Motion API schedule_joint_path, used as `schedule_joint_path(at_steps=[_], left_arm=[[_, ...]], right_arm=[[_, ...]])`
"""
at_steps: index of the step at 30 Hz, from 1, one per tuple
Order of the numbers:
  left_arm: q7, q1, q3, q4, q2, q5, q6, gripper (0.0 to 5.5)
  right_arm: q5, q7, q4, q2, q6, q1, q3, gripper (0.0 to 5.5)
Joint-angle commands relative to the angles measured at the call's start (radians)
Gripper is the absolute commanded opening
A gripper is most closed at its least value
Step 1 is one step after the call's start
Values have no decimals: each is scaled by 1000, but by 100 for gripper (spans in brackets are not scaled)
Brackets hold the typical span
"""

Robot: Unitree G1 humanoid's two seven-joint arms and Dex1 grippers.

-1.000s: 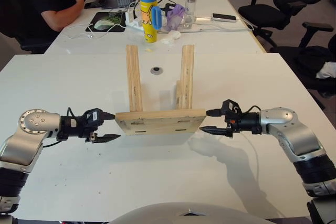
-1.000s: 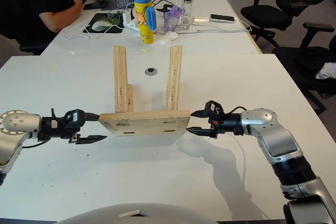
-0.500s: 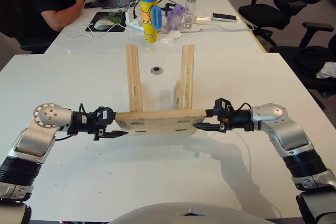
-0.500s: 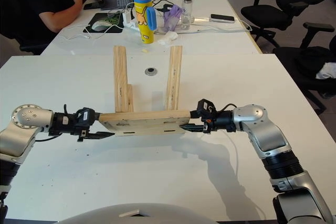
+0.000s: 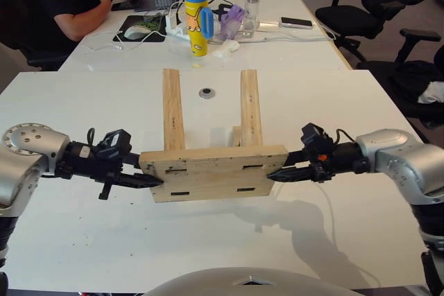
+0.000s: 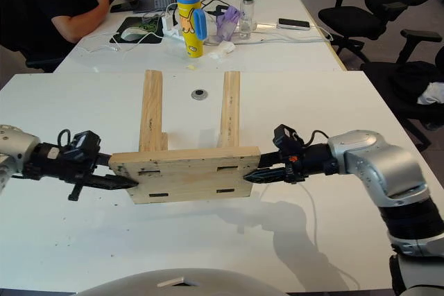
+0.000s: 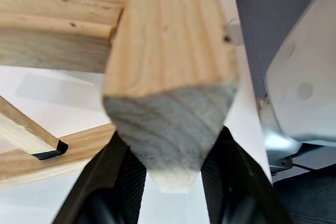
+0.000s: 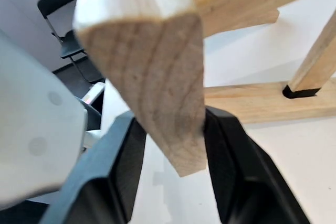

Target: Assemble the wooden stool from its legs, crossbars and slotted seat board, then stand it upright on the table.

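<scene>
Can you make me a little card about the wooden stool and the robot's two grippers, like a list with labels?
seat: pale wooden slotted seat board, its flat face turned up toward the robot, shadow beneath it
legs: two flat wooden legs joined to the seat, pointing away across the white table
left gripper: shut on the seat's left end
right gripper: shut on the seat's right end
behind: yellow cup with a blue handle on the next table

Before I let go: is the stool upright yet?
Tipped, not upright: seat board clamped between left gripper and right gripper, legs pointing away, not down.
</scene>
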Motion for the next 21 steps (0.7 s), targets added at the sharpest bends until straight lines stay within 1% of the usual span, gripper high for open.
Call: schedule_joint_path(at_steps=[1,3,5,6,8,9,10,12,13,14,16,17,18,20,21], left_arm=[[-97,-500,78,107,128,-514,488,131],[-120,-674,20,281,87,-456,609,131],[-133,-777,-59,494,22,-341,672,131],[-136,-788,-97,589,-10,-280,668,131],[-137,-744,-171,749,-59,-181,616,131],[-137,-732,-188,818,-79,-149,601,131],[-137,-715,-202,852,-84,-139,585,131],[-138,-739,-216,961,-101,-108,578,131],[-138,-761,-235,1035,-114,-70,541,131],[-138,-788,-249,1107,-127,-41,508,131],[-130,-848,-256,1247,-167,19,436,131],[-99,-873,-250,1318,-194,43,396,131],[-40,-887,-237,1387,-225,58,359,131],[66,-889,-211,1478,-270,71,294,131],[109,-885,-199,1508,-286,78,255,172]], right_arm=[[646,206,436,-66,583,-821,-47,157],[559,230,652,0,605,-956,41,155],[463,224,842,69,605,-980,129,149],[408,192,922,110,605,-970,133,146],[293,145,1053,181,605,-922,136,141],[271,144,1097,201,605,-909,155,139],[263,163,1101,209,605,-899,182,136],[302,218,1135,214,605,-919,272,135],[295,211,1175,231,605,-930,286,135],[269,196,1208,251,605,-936,291,135],[215,158,1285,289,605,-941,255,135],[175,116,1348,310,605,-946,202,135],[147,44,1430,333,562,-954,137,135],[100,-61,1535,368,470,-955,71,135],[76,-100,1553,379,387,-942,56,135]])
